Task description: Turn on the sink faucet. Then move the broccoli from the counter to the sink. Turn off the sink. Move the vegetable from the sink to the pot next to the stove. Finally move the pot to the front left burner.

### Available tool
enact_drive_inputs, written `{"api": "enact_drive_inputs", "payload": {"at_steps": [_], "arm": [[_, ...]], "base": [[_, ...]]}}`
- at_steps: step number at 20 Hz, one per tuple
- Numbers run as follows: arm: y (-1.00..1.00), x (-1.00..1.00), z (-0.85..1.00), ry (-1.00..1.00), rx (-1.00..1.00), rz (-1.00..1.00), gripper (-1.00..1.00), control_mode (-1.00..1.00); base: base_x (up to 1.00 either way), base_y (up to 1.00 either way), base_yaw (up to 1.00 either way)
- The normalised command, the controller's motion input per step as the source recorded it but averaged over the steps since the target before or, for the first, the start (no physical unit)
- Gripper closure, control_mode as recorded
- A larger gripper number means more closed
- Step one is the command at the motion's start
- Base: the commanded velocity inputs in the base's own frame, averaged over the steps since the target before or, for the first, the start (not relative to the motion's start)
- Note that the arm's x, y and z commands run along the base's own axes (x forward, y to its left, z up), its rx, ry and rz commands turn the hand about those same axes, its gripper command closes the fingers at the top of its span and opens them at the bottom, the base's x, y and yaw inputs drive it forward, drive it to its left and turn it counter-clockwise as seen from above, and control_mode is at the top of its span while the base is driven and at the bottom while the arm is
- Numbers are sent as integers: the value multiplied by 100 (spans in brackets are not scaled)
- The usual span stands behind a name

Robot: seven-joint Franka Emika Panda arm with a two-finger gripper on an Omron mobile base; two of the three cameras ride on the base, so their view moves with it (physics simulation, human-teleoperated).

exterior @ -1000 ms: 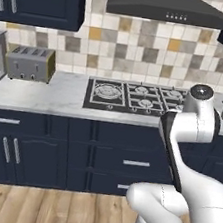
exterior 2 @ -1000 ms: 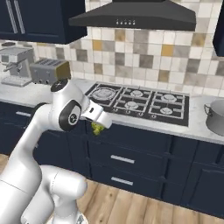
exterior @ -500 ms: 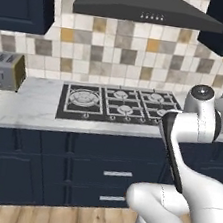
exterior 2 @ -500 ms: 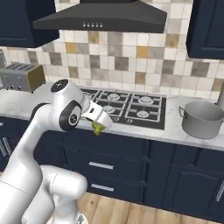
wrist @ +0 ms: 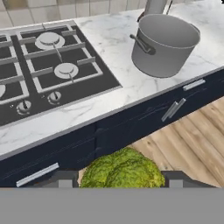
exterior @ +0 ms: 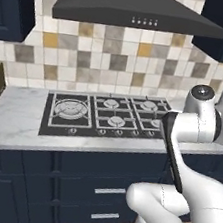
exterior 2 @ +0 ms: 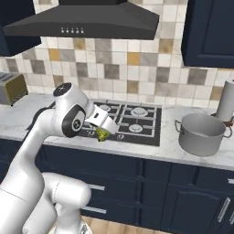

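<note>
One broccoli clenched in hand; one pot on counter; five-burner stove.

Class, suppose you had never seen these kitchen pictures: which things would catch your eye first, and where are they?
First the white arm holding the green broccoli in its pincer, out over the counter's front edge by the stove. Next the big silver pot, standing empty on the marble right of the stove.
</note>
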Motion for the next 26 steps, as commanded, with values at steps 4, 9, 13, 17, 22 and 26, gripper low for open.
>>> {"api": "enact_drive_inputs", "payload": {"at_steps": [4,9,13,17,22,26], "arm": [[0,0,0,0,0,0,100,100],[0,0,0,0,0,0,100,100],[0,0,0,0,0,0,100,100],[0,0,0,0,0,0,100,100],[0,0,0,0,0,0,100,100],[0,0,0,0,0,0,100,100]], "base": [[46,-37,-8],[25,-56,-6],[23,-54,-3],[30,-37,0],[26,-17,0],[28,0,4]]}}
